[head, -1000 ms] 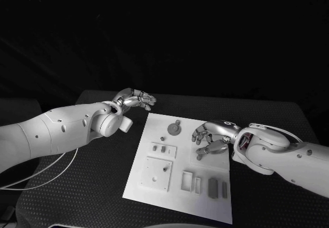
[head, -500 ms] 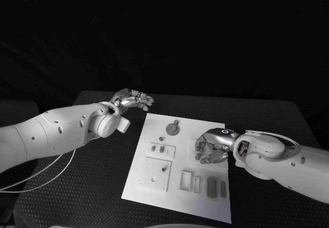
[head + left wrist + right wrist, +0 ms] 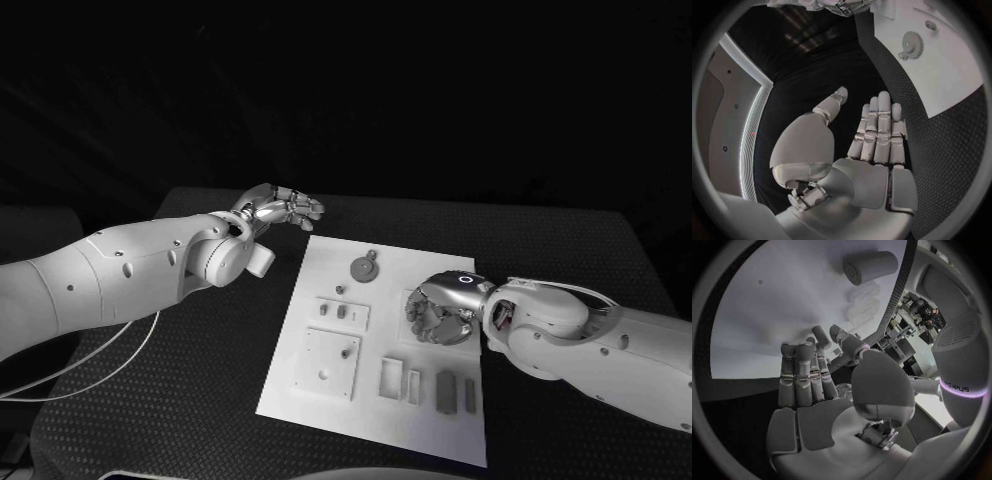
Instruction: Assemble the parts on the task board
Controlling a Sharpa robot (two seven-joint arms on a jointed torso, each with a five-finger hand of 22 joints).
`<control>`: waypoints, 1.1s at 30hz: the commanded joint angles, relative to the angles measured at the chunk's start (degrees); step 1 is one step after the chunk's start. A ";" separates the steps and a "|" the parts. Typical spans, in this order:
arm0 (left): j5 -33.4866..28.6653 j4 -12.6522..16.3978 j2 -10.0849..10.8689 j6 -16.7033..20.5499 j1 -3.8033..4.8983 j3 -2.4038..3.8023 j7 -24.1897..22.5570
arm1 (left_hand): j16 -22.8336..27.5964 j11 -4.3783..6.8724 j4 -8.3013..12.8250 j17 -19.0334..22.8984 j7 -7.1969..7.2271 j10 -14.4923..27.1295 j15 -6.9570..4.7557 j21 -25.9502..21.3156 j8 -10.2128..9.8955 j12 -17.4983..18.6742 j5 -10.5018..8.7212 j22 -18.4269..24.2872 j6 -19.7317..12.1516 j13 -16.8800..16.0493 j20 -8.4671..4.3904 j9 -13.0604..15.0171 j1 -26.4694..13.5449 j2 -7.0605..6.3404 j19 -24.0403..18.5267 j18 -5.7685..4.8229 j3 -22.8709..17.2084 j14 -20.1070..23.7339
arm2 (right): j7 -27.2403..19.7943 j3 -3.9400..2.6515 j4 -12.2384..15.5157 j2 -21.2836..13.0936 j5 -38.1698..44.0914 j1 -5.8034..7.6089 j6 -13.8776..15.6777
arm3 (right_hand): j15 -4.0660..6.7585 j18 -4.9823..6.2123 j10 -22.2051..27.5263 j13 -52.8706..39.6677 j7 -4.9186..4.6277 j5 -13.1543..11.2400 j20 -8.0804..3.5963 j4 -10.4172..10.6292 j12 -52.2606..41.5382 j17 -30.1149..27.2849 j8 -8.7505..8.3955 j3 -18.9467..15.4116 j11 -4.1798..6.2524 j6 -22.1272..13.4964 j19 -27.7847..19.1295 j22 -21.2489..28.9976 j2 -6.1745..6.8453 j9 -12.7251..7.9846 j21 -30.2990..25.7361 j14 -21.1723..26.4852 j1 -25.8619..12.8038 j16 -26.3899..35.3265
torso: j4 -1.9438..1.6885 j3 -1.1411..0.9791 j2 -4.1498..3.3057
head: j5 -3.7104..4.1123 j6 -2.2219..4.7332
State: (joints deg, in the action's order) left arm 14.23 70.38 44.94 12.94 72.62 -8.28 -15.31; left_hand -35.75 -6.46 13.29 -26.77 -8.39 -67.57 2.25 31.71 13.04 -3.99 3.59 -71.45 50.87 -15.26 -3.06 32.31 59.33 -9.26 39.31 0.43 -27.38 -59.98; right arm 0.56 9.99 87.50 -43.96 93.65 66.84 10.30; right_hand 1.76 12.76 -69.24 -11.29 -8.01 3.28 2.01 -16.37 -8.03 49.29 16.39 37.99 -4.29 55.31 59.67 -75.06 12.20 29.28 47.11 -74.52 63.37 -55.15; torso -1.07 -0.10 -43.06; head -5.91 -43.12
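The white task board lies in the middle of the black table. On it are a grey gear, a small plate with two pegs, a square plate and several narrow pieces near the front edge. My right hand hangs low over the board's right middle, palm down, holding nothing. In the right wrist view its fingers reach over the board toward a grey cylinder lying beyond the fingertips, apart from them. My left hand hovers off the board's far left corner, fingers straight, empty.
The left wrist view shows the board with the gear off to one side of the hand. A white cable loops over the table at the left. Black tabletop surrounds the board.
My right hand has shifted a little over the board and sunk lower. The left hand has stayed nearly still.
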 commanded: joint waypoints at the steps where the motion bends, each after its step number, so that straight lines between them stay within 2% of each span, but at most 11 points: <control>1: -0.25 0.09 -0.06 -0.98 0.07 0.04 -0.61 | 0.21 -0.33 -0.31 -0.11 -0.07 0.01 0.29 -0.30 0.26 0.03 0.07 -0.06 -0.11 0.10 0.05 -0.07 0.03 0.44 0.43 -0.43 0.08 -0.20 | -0.36 -0.01 0.13 0.10 1.14 -0.07 1.33 | 0.56 2.24 -0.79 -0.29 0.01 -0.31 -0.19 -0.02 -0.54 -0.29 0.30 1.05 0.17 0.34 0.50 -0.79 -0.22 -0.12 0.49 -0.04 -0.11 -0.45 | 0.00 0.06 0.08 | -0.09 -0.15; 12: -0.25 0.01 0.01 -1.04 0.07 0.04 -0.50 | 0.26 -0.33 -0.36 -0.18 -0.07 0.00 0.30 -0.34 0.27 0.03 0.07 -0.09 -0.11 0.13 0.06 -0.08 -0.02 0.47 0.44 -0.43 0.11 -0.21 | -0.91 -0.01 0.44 0.16 1.22 -0.08 2.07 | 1.63 2.24 -3.40 -2.14 0.71 -0.50 -0.50 0.23 -2.59 -1.14 1.12 5.04 1.29 2.03 0.88 -0.70 -0.91 0.14 0.95 -0.14 -0.72 -1.03 | 0.05 0.00 0.04 | -0.21 -0.31; 18: -0.25 -0.01 -0.03 -1.07 0.07 0.04 -0.45 | 0.29 -0.33 -0.38 -0.21 -0.08 0.00 0.30 -0.36 0.28 0.03 0.06 -0.10 -0.11 0.14 0.06 -0.09 -0.03 0.48 0.45 -0.43 0.12 -0.21 | -0.49 -0.01 0.38 0.20 2.52 -0.08 2.61 | 2.34 2.24 -4.72 -3.60 1.41 -0.49 -0.79 0.11 -3.89 -1.28 1.96 7.96 2.03 3.56 1.34 -0.63 -2.18 0.59 1.22 -0.42 -0.17 -1.55 | 0.01 0.00 0.07 | -0.24 -0.33; 20: -0.25 -0.01 -0.02 -1.09 0.07 0.04 -0.42 | 0.30 -0.33 -0.38 -0.22 -0.08 0.00 0.30 -0.36 0.28 0.03 0.06 -0.10 -0.11 0.15 0.06 -0.09 -0.03 0.49 0.45 -0.43 0.12 -0.21 | -0.33 -0.01 0.27 0.17 2.80 -0.08 2.64 | 2.68 2.24 -5.28 -4.20 1.76 -0.48 -0.98 0.00 -4.44 -1.16 2.41 9.60 2.38 4.38 1.67 -0.60 -3.00 0.83 1.37 -0.69 0.77 -1.96 | 0.01 0.00 0.07 | -0.24 -0.33; 23: -0.25 -0.07 -0.02 -1.12 0.07 0.04 -0.39 | 0.31 -0.33 -0.39 -0.24 -0.08 0.01 0.30 -0.37 0.29 0.03 0.06 -0.11 -0.12 0.16 0.06 -0.09 -0.03 0.50 0.45 -0.43 0.12 -0.21 | -0.23 -0.01 0.37 0.17 3.21 -0.08 3.15 | 2.96 2.24 -5.51 -5.01 2.00 -0.49 -1.19 0.00 -4.96 -0.86 2.72 11.22 2.64 4.95 2.21 -0.59 -3.34 1.11 1.67 -0.84 1.04 -2.59 | 0.03 0.00 0.04 | -0.24 -0.39; 28: -0.25 -0.08 -0.12 -1.14 0.07 0.04 -0.39 | 0.34 -0.33 -0.40 -0.27 -0.08 0.02 0.30 -0.39 0.29 0.03 0.05 -0.12 -0.12 0.18 0.06 -0.10 -0.03 0.50 0.44 -0.43 0.13 -0.20 | 0.13 -0.01 0.64 0.30 4.31 -0.08 4.10 | 3.10 2.24 -5.53 -5.92 2.17 -0.50 -1.45 -0.07 -5.44 -0.58 2.94 12.09 2.79 5.24 2.61 -0.65 -3.69 1.43 2.01 -0.89 1.19 -3.12 | 0.06 -0.02 0.06 | -0.33 -0.40; 33: -0.25 -0.21 -0.20 -1.14 0.07 0.04 -0.39 | 0.37 -0.33 -0.42 -0.31 -0.08 0.03 0.31 -0.41 0.30 0.04 0.05 -0.13 -0.13 0.19 0.06 -0.11 -0.04 0.53 0.45 -0.43 0.13 -0.20 | -0.02 -0.02 1.08 0.00 4.36 -0.07 3.64 | 3.23 2.24 -5.31 -7.13 2.29 -0.51 -1.80 -0.25 -5.97 -0.26 3.29 10.46 2.91 5.26 2.91 -0.77 -5.39 2.15 2.49 -0.86 1.36 -3.66 | -0.02 0.01 0.06 | -0.33 -0.45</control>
State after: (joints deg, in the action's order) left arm 14.22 70.16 44.87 12.57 72.62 -8.28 -15.25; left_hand -35.75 -6.46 13.13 -27.00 -8.39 -67.57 2.25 31.49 13.04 -3.99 3.60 -71.49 50.87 -15.16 -3.06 32.27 59.33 -9.26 39.31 0.43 -27.23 -59.98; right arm 0.85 9.93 88.25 -43.94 96.83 66.86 13.91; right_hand 4.58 12.88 -74.35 -14.69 -5.75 2.43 0.29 -16.68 -13.72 48.98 19.50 48.73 -1.82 60.43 62.43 -75.03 9.16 31.24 49.45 -75.53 62.89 -58.48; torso -1.05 -0.11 -43.00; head -6.21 -43.54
